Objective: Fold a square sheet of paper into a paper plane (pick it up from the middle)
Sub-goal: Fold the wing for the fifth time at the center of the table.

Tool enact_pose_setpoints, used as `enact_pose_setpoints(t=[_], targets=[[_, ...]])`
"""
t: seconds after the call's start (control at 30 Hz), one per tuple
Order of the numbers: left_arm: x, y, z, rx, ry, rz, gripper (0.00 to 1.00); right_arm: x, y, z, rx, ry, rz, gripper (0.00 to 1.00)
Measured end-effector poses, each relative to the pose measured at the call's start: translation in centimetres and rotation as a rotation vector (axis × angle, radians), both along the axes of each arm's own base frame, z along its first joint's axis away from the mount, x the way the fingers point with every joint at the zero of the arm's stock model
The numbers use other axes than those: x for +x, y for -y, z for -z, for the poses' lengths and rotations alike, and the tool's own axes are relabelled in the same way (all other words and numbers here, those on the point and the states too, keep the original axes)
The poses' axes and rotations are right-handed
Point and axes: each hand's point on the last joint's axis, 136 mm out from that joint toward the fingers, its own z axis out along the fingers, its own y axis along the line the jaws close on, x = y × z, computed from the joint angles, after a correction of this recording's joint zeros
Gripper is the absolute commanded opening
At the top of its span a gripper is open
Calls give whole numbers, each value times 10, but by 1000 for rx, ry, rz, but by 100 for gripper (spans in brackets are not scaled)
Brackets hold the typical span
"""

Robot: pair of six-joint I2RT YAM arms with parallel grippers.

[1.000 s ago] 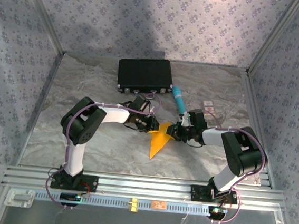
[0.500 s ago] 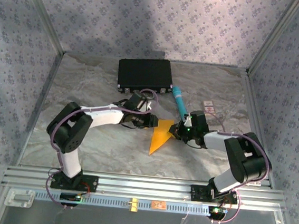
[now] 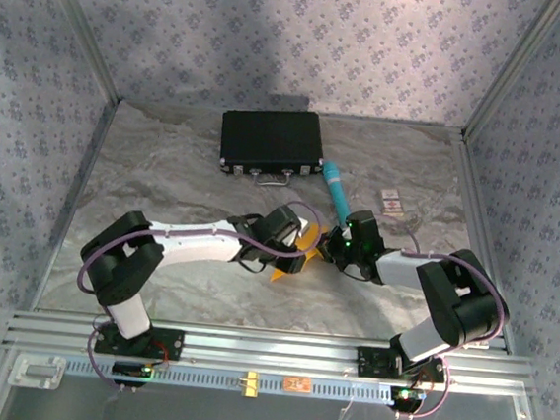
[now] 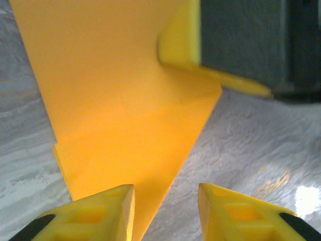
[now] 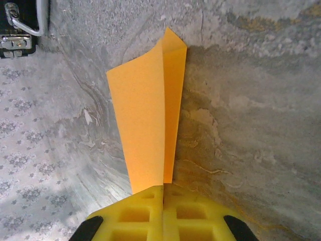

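Marbled tabletop (image 3: 166, 159) carries the folded orange paper sheet (image 5: 145, 125) at centre, pinched at one end by the closed right gripper (image 5: 163, 191); left gripper (image 4: 164, 195), jaws apart above it, should press evenly along the crease

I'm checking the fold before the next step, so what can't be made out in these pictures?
Top view: the left arm covers most of the sheet of paper, so its outline is unclear.
Right wrist view: the shut right gripper hides the edge it pinches.
Left wrist view: the frame's top edge cuts the sheet off; the right gripper's finger hides one corner.
Top view: the small card is too small to read.
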Motion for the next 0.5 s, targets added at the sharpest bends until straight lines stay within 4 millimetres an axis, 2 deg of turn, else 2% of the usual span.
enact_pose_setpoints(t=[0.13, 0.5], targets=[[-8, -3, 7, 93, 77, 38, 42, 0, -1, -1, 2, 3, -2, 5], [-6, -10, 27, 296, 201, 83, 41, 1, -3, -4, 13, 14, -5, 6]])
